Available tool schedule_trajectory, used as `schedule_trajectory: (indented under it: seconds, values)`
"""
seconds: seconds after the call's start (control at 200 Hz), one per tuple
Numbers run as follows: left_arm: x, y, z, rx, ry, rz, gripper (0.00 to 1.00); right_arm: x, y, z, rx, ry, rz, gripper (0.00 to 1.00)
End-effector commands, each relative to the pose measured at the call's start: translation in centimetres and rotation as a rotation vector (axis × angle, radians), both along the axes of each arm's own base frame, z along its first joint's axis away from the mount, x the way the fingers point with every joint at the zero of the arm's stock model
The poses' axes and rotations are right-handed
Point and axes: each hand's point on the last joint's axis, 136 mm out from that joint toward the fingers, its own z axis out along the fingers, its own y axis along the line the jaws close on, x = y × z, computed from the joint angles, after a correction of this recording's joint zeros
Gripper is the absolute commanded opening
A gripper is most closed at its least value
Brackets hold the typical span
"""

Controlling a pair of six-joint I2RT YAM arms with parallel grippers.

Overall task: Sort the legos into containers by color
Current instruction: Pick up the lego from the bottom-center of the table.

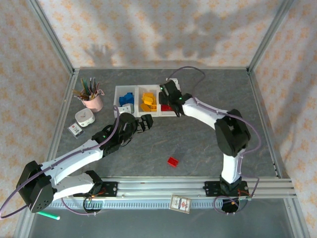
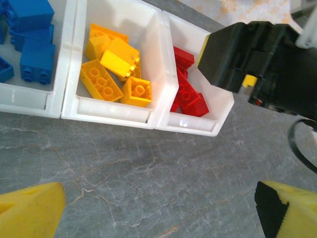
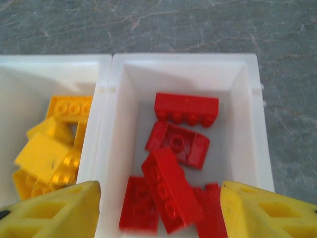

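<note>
Yellow right fingers [image 3: 54, 210] parted over legos [image 3: 171, 191]

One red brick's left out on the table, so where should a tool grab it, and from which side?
Grip the red brick across its two longer side walls, coming straight down from above. It lies flat and alone on the table, slightly askew, so its sides look free; turn to match its angle before closing.

Nice bright even light, soft shadows on the back wall [image 1: 163, 29], nearest red legos [image 3: 171, 191] kinda blurry tho.
</note>
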Motion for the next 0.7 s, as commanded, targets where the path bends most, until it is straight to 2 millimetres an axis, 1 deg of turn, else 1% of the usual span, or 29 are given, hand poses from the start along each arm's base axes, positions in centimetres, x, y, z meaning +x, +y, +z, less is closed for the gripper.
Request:
schedule_trajectory:
  seconds: [0.0,0.095,0.215,0.25,0.35,0.41,0.581,0.696]
  values:
    - [-0.3,-0.3,1.0,-0.018,-0.01,-0.034,0.99,-3.3,0.0,2.6,0.039,-0.021,0.034,0.67]
    - [-1.0,-0.3,0.5,-0.019,0.011,-0.053,0.99,-6.2,-0.4,2.5,0.065,0.001,0.068,0.7]
    - [-1.9,-0.2,-0.1,-0.019,0.035,-0.069,0.99,-9.3,-1.7,2.1,0.05,0.024,0.075,0.74]
    - [-2.1,-0.2,-0.2,-0.018,0.04,-0.073,0.99,-10.3,-2.1,1.7,0.041,0.036,0.076,0.75]
    - [-2.9,-0.2,-0.6,-0.017,0.05,-0.079,0.99,-13.2,-2.6,0.8,0.04,0.067,0.093,0.78]
    - [-3.4,-0.3,-0.8,-0.023,0.054,-0.081,0.99,-14.9,-2.9,0.0,0.037,0.091,0.101,0.79]
    - [-4.9,-0.7,-1.8,-0.042,0.068,-0.08,0.99,-19.8,-3.2,-2.5,0.015,0.164,0.133,0.83]
    - [-5.9,-0.5,-2.6,-0.046,0.084,-0.065,0.99,-22.5,-3.2,-3.8,0.016,0.194,0.151,0.85]
